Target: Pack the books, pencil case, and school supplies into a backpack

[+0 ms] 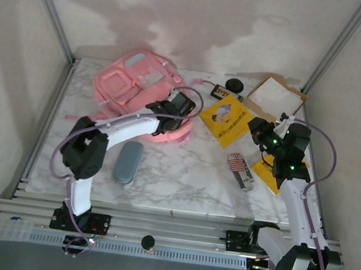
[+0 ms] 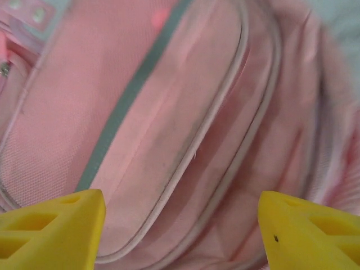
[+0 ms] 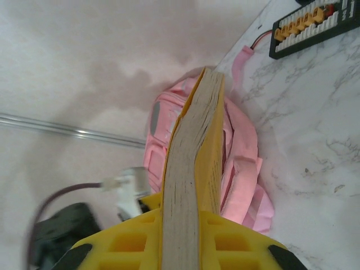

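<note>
Backpack [image 1: 140, 90]: book-packing step. Right tool [image 3: 188, 230] clamps yellow book [image 3: 197, 146], right of backpack. Left tool [image 2: 181, 225] spread wide, empty, over backpack. Next likely: find opening, feed book in.

The backpack [image 2: 169, 129] is showing matt pink woven cloth with smooth pale piping. The left gripper [image 2: 181, 225] is looking like matt yellow plastic. The book [image 3: 194, 169] is presenting rough, dull paper page edges between yellow covers. The desk [image 1: 183, 168] is gleaming softly, smooth and marble-veined. The frame rails [image 1: 155, 228] are looking like brushed metal, the pencil case [image 1: 128, 161] like soft matt cloth
</note>
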